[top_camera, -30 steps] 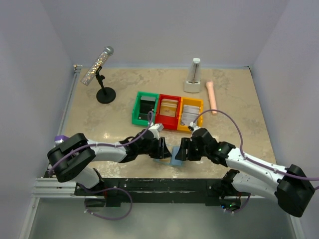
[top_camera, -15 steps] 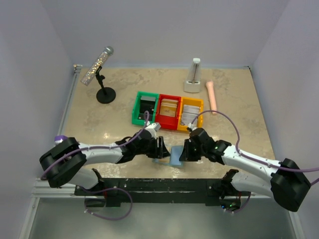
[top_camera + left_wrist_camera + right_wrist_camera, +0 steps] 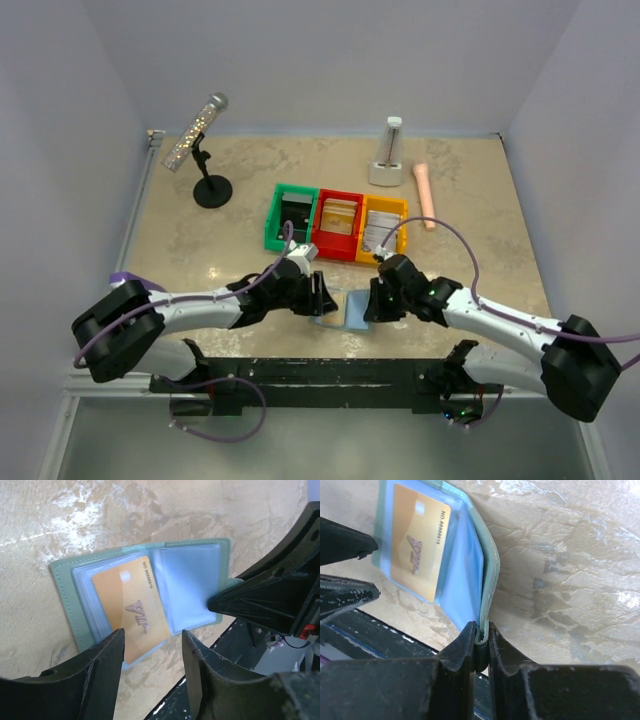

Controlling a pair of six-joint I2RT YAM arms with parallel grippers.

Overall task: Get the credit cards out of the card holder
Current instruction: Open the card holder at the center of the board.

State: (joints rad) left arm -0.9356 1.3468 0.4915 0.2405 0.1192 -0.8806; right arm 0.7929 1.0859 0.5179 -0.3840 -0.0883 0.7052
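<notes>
overhead, two black-and-white robot arms meet at the near edge of a beige marbled table (image 3: pixel 470 190), with a small open card holder (image 3: pixel 345 308) between their claws.

the card holder lies with its grey-green outside down and its pale blue pocketed panels facing up. an orange credit card (image 3: pixel 132 607) with raised lettering sits in the left panel under a clear sleeve. whether its near end pokes out of the pocket cannot be told.

the right gripper (image 3: pixel 368 300) has its two fingers pressed tight together on the outer edge of the holder's right panel. in the right wrist view this grip (image 3: pixel 481 630) shows the grey-green edge of the card holder (image 3: pixel 470 565) pinched between the black fingers, the panel tilted up off the table and the credit card (image 3: pixel 417 540) beyond it.

the left gripper (image 3: pixel 322 298) is spread wide and holds nothing. in its own view the left gripper (image 3: pixel 152 632) has a finger on either side of the card's near end, just beside it; whether they touch it cannot be told.

farther back on the table stand a green bin (image 3: pixel 290 218), a red bin (image 3: pixel 338 222) and a yellow bin (image 3: pixel 384 228) in a touching row. a glittery microphone on a black stand (image 3: pixel 200 140) is at the far left.
</notes>
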